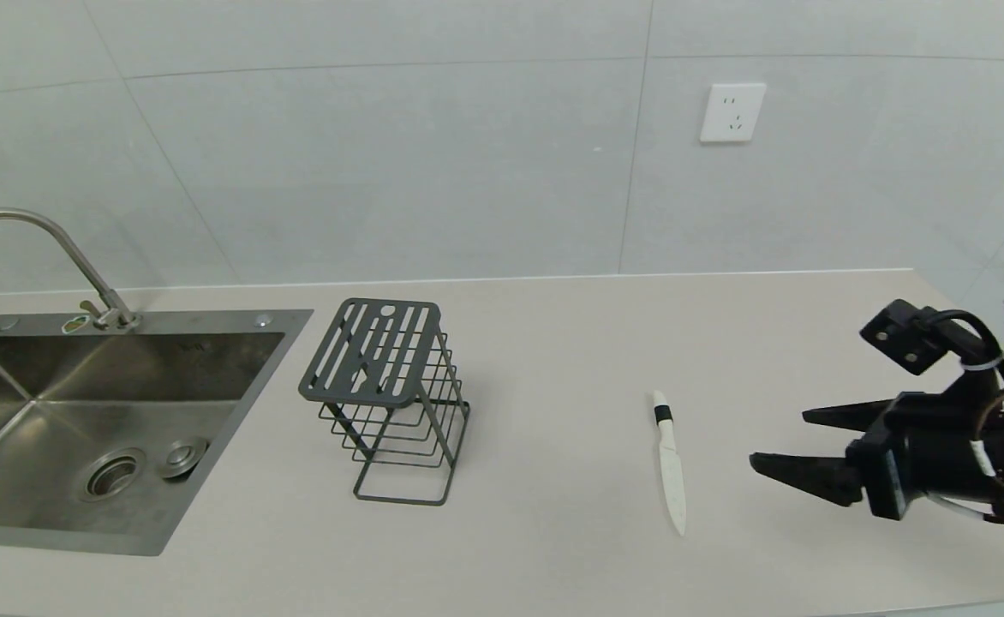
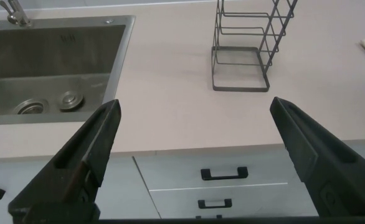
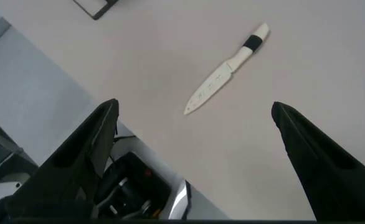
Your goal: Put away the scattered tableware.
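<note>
A white knife (image 1: 670,463) with a black band near its handle end lies flat on the beige counter (image 1: 553,360), blade tip toward the front edge. It also lies on the counter as the knife (image 3: 226,68) in the right wrist view. My right gripper (image 1: 780,441) hovers open just to the knife's right, fingers pointing toward it, nothing between them. A dark wire rack (image 1: 386,394) with a slotted top stands left of the knife, beside the sink. My left gripper (image 2: 195,118) is open, held out in front of the counter edge, empty.
A steel sink (image 1: 5,514) with a curved tap (image 1: 39,257) takes up the left of the counter. Drawers with black handles (image 2: 225,173) sit below the counter front. A wall socket (image 1: 732,111) is at the back right. Bare counter lies between rack and knife.
</note>
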`<state>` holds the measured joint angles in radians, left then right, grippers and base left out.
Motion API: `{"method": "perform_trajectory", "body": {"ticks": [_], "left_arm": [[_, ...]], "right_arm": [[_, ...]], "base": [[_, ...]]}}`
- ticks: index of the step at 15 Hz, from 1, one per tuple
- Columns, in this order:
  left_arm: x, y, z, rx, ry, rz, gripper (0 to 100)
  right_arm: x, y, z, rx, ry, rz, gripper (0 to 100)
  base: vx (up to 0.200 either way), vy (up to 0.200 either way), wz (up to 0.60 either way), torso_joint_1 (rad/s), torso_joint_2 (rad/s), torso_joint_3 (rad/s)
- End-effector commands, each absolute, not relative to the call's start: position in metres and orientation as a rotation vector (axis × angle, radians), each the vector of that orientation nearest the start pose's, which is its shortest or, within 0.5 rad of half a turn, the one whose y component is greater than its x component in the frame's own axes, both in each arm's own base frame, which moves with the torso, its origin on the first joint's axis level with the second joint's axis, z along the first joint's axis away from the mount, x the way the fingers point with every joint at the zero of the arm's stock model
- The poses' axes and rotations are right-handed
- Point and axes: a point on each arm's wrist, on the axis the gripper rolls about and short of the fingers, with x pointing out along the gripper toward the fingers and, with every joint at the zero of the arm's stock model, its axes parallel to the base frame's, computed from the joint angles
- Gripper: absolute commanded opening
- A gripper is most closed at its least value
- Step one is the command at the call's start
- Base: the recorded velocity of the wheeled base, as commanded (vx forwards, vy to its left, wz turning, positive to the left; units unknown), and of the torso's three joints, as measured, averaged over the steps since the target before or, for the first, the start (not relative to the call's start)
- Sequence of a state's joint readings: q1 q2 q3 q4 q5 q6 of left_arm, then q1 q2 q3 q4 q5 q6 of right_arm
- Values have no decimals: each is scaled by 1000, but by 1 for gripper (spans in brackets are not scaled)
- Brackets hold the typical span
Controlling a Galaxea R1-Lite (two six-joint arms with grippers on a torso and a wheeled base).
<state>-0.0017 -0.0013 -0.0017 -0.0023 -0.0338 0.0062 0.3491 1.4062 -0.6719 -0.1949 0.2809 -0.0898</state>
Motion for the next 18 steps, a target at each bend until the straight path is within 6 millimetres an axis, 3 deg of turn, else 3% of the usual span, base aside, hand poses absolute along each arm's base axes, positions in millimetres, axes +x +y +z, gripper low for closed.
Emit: {"method": "perform_trajectory", "body": {"ticks": [1, 4, 7, 12, 18], "left_arm": [[-23, -1, 76, 6, -5, -35, 100], [-23, -1, 76, 6, -5, -35, 100], [-23, -1, 76, 6, -5, -35, 100], [-23, -1, 76, 6, -5, -34, 100], [-23, -1, 76, 5, -5, -34, 100]], "right_arm": [[223, 108, 162, -71, 609, 594, 100], [249, 125, 137, -3, 611, 425, 100], [264, 132, 129, -14, 613, 395, 100], [269, 152, 106, -78, 667, 364, 100], [293, 167, 74, -143, 716, 275, 100]], "base": [[0, 0, 0, 0, 0, 0], [0, 0, 0, 0, 0, 0], [0, 0, 0, 0, 0, 0], [0, 0, 0, 0, 0, 0], [0, 0, 0, 0, 0, 0]]}}
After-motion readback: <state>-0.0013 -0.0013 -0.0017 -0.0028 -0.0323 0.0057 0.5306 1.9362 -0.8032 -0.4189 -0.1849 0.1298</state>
